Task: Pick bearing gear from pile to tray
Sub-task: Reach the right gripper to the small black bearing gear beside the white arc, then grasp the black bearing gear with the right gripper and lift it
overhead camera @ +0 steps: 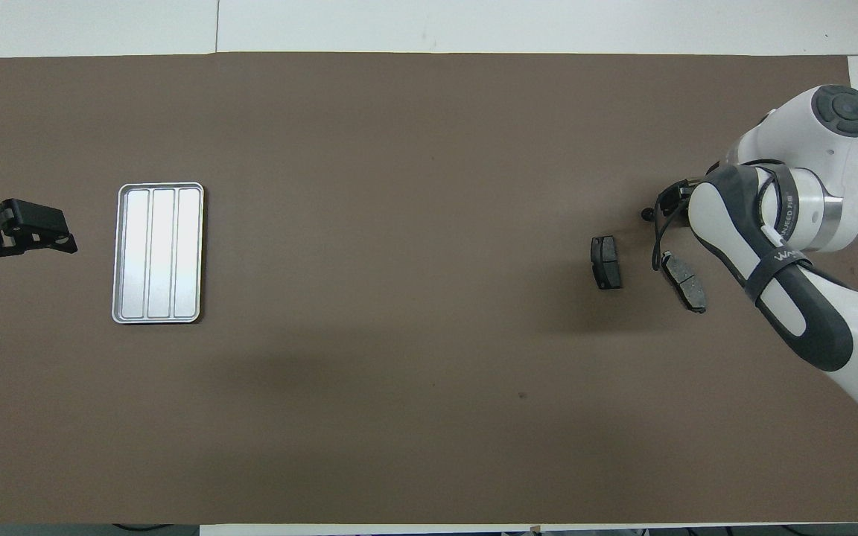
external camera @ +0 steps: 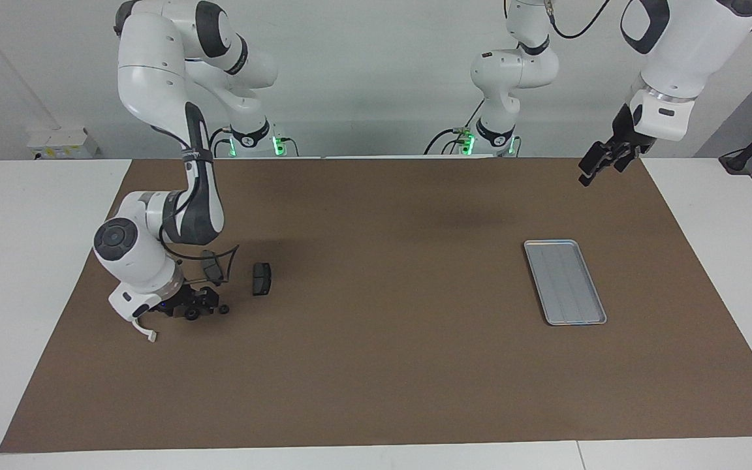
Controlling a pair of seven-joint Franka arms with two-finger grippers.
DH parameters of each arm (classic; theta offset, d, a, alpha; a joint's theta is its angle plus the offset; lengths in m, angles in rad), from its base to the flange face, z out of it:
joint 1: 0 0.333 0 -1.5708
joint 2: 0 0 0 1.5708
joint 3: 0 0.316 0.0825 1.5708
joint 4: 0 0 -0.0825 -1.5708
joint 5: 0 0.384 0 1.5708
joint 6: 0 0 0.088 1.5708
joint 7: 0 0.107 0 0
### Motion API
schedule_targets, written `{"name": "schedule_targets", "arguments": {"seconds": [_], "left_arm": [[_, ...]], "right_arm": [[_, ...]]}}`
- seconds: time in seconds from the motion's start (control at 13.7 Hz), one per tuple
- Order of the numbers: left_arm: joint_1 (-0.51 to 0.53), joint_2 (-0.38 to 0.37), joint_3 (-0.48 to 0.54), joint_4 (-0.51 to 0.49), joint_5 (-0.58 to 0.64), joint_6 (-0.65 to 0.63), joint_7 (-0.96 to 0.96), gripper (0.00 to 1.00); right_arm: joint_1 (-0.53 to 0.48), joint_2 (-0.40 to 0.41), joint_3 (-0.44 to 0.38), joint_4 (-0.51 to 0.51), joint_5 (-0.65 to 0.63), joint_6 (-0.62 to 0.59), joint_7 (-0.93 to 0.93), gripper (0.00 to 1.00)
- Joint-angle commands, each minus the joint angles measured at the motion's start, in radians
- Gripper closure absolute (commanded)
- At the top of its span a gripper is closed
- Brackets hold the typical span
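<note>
Reaching low over the pile, the right tool (external camera: 201, 308) sits right by a tiny black round piece (external camera: 224, 309); whether it grips I cannot tell. Close squarely, lift straight, then carry to the tray (external camera: 564, 281). The left tool (external camera: 601, 162) waits open.

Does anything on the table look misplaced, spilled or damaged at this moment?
Nothing stands out. The tray lies flat and holds nothing; two brake pads lie apart beside the right gripper.

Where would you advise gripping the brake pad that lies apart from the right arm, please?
Probably across its short width, coming straight down from above: the brake pad lies flat on the mat as an elongated slab, with open mat along both long edges for the fingers.
</note>
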Motion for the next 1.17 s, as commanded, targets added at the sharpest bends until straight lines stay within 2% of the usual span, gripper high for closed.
{"name": "schedule_targets", "arguments": {"seconds": [0.0, 0.07, 0.37, 0.44, 0.8, 1.1], "left_arm": [[-0.003, -0.023, 0.003, -0.021, -0.005, -0.009, 0.006, 0.0], [-0.003, -0.023, 0.004, -0.021, -0.005, -0.009, 0.006, 0.0], [-0.003, -0.023, 0.003, -0.021, -0.005, -0.009, 0.006, 0.0], [-0.003, -0.023, 0.003, -0.021, -0.005, -0.011, 0.006, 0.0], [-0.003, -0.023, 0.003, -0.021, -0.005, -0.009, 0.006, 0.0], [-0.003, -0.023, 0.003, -0.021, -0.005, -0.009, 0.006, 0.0]], "right_arm": [[-0.008, -0.031, 0.005, -0.038, 0.011, 0.013, -0.026, 0.31], [-0.008, -0.031, 0.005, -0.038, 0.011, 0.013, -0.026, 0.39], [-0.008, -0.029, 0.005, -0.037, 0.009, 0.015, -0.028, 0.91], [-0.008, -0.028, 0.005, -0.035, 0.009, 0.015, -0.028, 1.0], [0.019, -0.032, 0.005, 0.061, 0.009, -0.03, -0.006, 1.0], [0.114, -0.061, 0.014, 0.214, 0.009, -0.184, 0.136, 1.0]]}}
